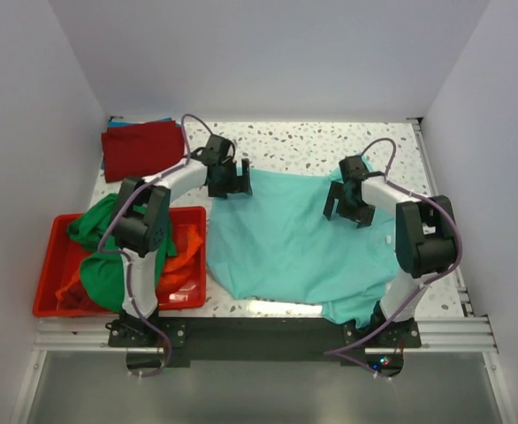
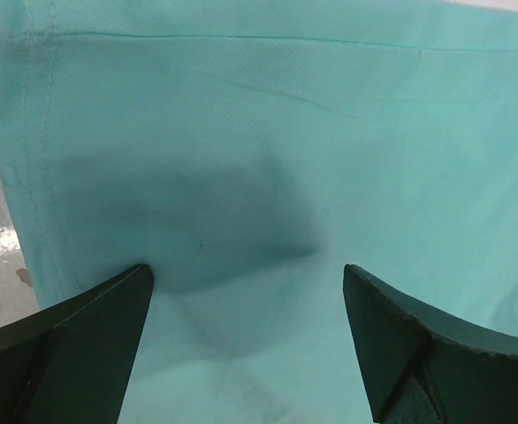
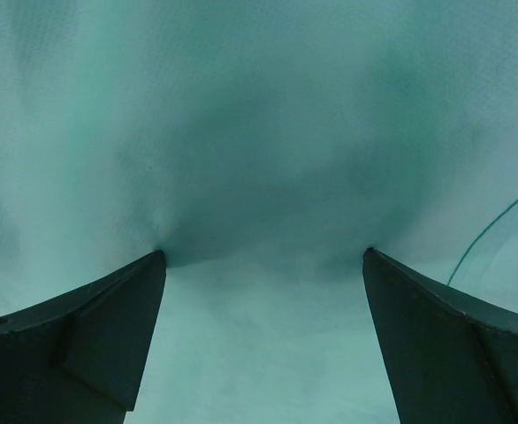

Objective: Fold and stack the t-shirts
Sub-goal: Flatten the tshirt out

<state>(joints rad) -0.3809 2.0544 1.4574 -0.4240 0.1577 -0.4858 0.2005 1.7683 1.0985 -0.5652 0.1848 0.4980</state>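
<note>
A teal t-shirt (image 1: 285,243) lies spread flat on the speckled table (image 1: 303,146). My left gripper (image 1: 230,181) is open, pointing down on its far left corner, near the hem seam (image 2: 47,132). My right gripper (image 1: 347,201) is open, pressing on the shirt's far right part; teal cloth (image 3: 259,159) fills that view. A dark red t-shirt (image 1: 141,147) lies folded at the far left, on a blue one whose edge (image 1: 157,121) just shows. A bright green t-shirt (image 1: 100,252) and an orange one (image 1: 181,256) lie crumpled in the bin.
A red plastic bin (image 1: 49,265) stands at the near left beside the left arm. The shirt's near right part reaches the table's front edge (image 1: 356,311). White walls close in the back and both sides.
</note>
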